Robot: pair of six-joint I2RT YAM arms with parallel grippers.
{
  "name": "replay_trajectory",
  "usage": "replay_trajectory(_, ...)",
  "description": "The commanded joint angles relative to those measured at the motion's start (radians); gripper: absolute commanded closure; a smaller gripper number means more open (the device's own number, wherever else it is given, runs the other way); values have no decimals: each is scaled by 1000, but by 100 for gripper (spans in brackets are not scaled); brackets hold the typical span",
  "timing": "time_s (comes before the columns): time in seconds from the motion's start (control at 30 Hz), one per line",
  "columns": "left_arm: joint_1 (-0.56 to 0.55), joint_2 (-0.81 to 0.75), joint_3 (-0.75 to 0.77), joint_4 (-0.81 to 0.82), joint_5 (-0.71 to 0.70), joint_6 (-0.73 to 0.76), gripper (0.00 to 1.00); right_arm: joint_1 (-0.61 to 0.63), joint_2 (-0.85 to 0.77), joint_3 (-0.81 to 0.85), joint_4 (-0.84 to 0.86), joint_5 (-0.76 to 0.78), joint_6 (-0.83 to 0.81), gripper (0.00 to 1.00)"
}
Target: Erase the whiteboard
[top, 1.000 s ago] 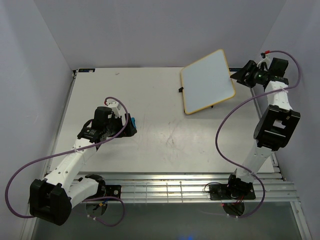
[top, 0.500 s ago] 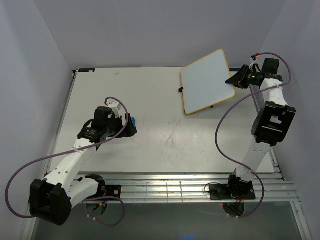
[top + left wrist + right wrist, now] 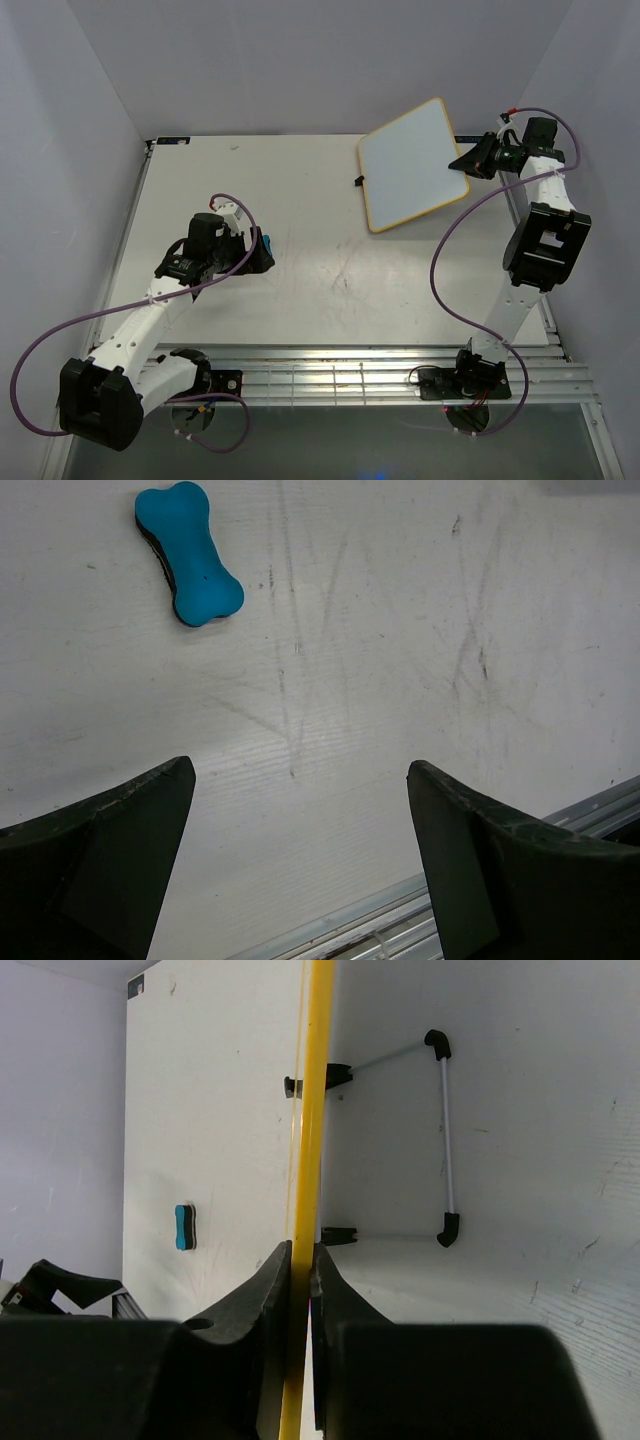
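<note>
The whiteboard (image 3: 412, 165) stands tilted at the back right of the table, white with a thin yellow frame and no writing showing. My right gripper (image 3: 462, 163) is shut on its right edge. In the right wrist view that yellow edge (image 3: 318, 1110) runs up between the two fingers of the right gripper (image 3: 303, 1255), and the wire stand (image 3: 447, 1130) with black feet shows behind the board. The blue bone-shaped eraser (image 3: 190, 552) lies flat on the table. My left gripper (image 3: 300, 770) hangs open above the table just short of the eraser (image 3: 267, 243), holding nothing.
A metal rail (image 3: 360, 365) runs along the table's near edge by the arm bases. Grey walls close in on the left, back and right. Purple cables (image 3: 455, 235) loop off both arms. The eraser (image 3: 183, 1227) also shows far off in the right wrist view.
The right gripper has moved in to the board's right edge and shut on it; the board has shifted slightly left. The left arm has stayed still.
</note>
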Motion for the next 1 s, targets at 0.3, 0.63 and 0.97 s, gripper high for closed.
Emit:
replay_trajectory(0.3, -1, -13, -8, 20, 15, 13, 2, -12, -38, 124, 19, -70, -60, 92)
replay_trajectory(0.63, -1, 0, -8, 20, 24, 13, 2, -30, -52, 135, -15, -88, -63, 92)
replay_trajectory(0.97, -3, 9, -8, 20, 23, 13, 2, -49, -32, 218, -40, -119, -62, 92)
